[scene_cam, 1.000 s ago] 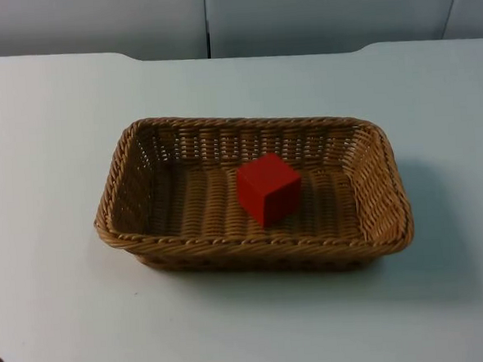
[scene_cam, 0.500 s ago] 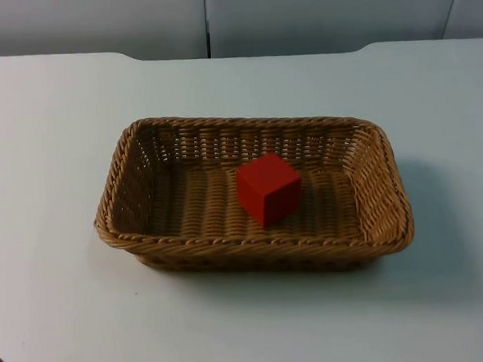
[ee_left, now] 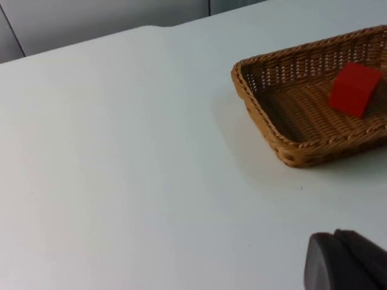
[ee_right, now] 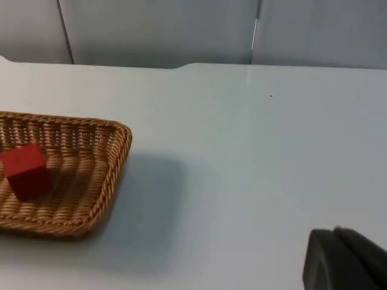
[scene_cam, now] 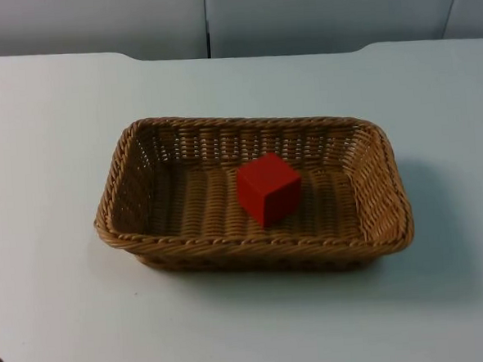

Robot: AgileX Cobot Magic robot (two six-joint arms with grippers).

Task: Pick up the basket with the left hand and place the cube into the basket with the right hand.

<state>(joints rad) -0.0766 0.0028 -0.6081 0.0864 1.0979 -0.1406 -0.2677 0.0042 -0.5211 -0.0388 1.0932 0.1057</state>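
The woven wicker basket (scene_cam: 250, 193) sits flat on the white counter (scene_cam: 50, 143), about mid-counter, and the red cube (scene_cam: 268, 188) already lies inside it, roughly central on the basket floor and apart from all four walls. By how things lie, the placing looks done.

The left pincer (ee_left: 344, 261) waits low over the bare counter to the left of the basket, well apart from it; one dark fingertip is in sight, and I cannot tell whether that pincer is apart or together. The right pincer (ee_right: 341, 258) waits likewise off to the right of the basket, well clear, its state equally impossible to tell.

As for handling, the basket looks light and fairly stiff, with a thick braided rim (ee_left: 260, 115) that gives a rough, non-slip hold. The short left wall is the natural place for the left pincer to take it, one finger inside and one outside the rim. The cube looks rigid and smooth-faced; it could slide if the basket is tipped when lifted.
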